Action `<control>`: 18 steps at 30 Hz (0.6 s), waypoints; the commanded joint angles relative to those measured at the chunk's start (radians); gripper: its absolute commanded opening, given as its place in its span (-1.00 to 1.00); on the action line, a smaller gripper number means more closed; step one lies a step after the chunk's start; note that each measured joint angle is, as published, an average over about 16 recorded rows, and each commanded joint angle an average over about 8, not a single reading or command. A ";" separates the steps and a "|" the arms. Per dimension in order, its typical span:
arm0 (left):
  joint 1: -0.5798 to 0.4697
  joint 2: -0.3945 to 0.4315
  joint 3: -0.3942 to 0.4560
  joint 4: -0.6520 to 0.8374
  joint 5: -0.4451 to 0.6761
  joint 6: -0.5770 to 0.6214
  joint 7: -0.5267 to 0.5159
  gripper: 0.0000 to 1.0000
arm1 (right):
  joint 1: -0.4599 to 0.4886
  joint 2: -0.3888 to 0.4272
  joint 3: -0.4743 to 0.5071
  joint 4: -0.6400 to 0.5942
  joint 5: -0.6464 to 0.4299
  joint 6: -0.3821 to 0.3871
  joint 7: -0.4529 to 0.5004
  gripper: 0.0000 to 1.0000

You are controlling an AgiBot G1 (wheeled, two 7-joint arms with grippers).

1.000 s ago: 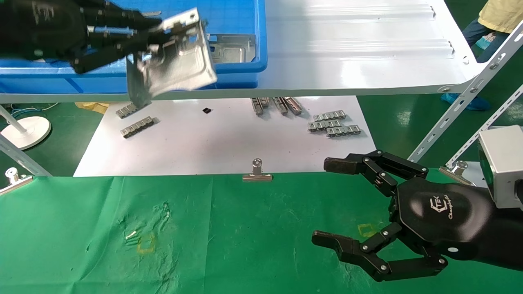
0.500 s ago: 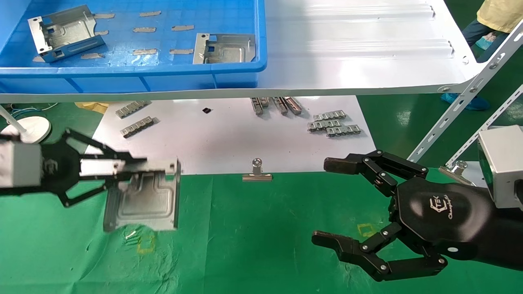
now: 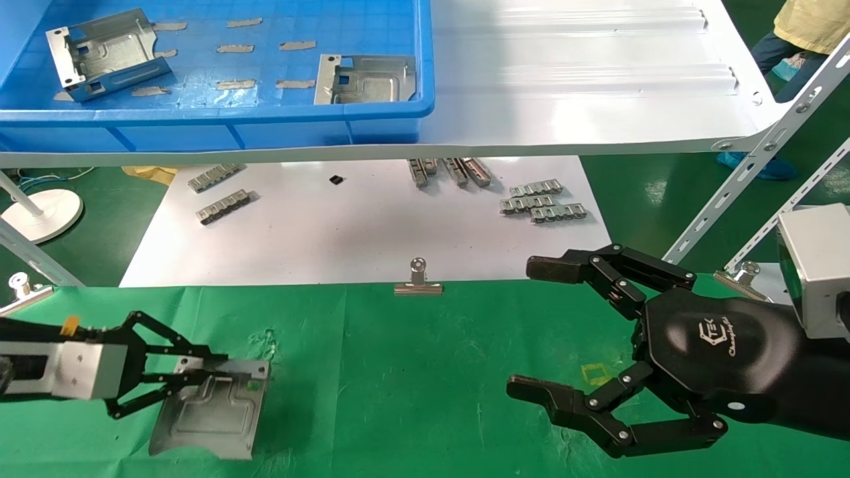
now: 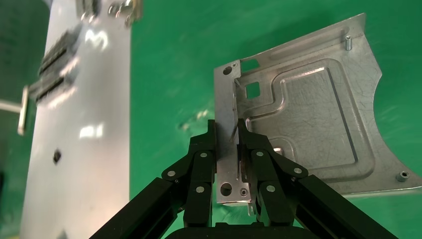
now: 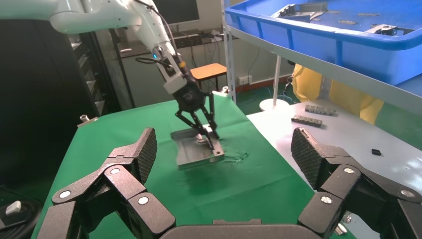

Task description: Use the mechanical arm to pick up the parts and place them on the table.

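Observation:
A silver part (image 3: 206, 421) is low over the near-left of the green table (image 3: 412, 372), tilted. My left gripper (image 3: 214, 376) is shut on its bent-up side flange. The left wrist view shows both fingers pinching that flange (image 4: 228, 149), with the plate of the part (image 4: 308, 124) spreading beyond them. From the right wrist view the part (image 5: 196, 149) casts a shadow on the cloth. Two more parts (image 3: 106, 53) (image 3: 368, 78) lie in the blue crate (image 3: 219, 116). My right gripper (image 3: 534, 328) is parked open over the table's right side, holding nothing.
The crate rests on a glossy white board (image 3: 564, 79) raised at the back. Below it, a white sheet (image 3: 365, 226) carries grey ridged strips (image 3: 544, 202). A silver binder clip (image 3: 418, 282) grips the cloth's far edge. A slanted metal strut (image 3: 750, 166) stands at the right.
My left gripper has carried the part from above the blue crate down to the near-left of the green table. The right arm has not moved.

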 commanded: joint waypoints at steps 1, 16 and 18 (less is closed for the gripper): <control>-0.005 0.017 0.006 0.047 0.005 -0.016 0.005 1.00 | 0.000 0.000 0.000 0.000 0.000 0.000 0.000 1.00; -0.053 0.045 0.027 0.165 0.002 0.039 0.019 1.00 | 0.000 0.000 0.000 0.000 0.000 0.000 0.000 1.00; -0.057 0.044 0.028 0.169 -0.013 0.043 -0.012 1.00 | 0.000 0.000 0.000 0.000 0.000 0.000 0.000 1.00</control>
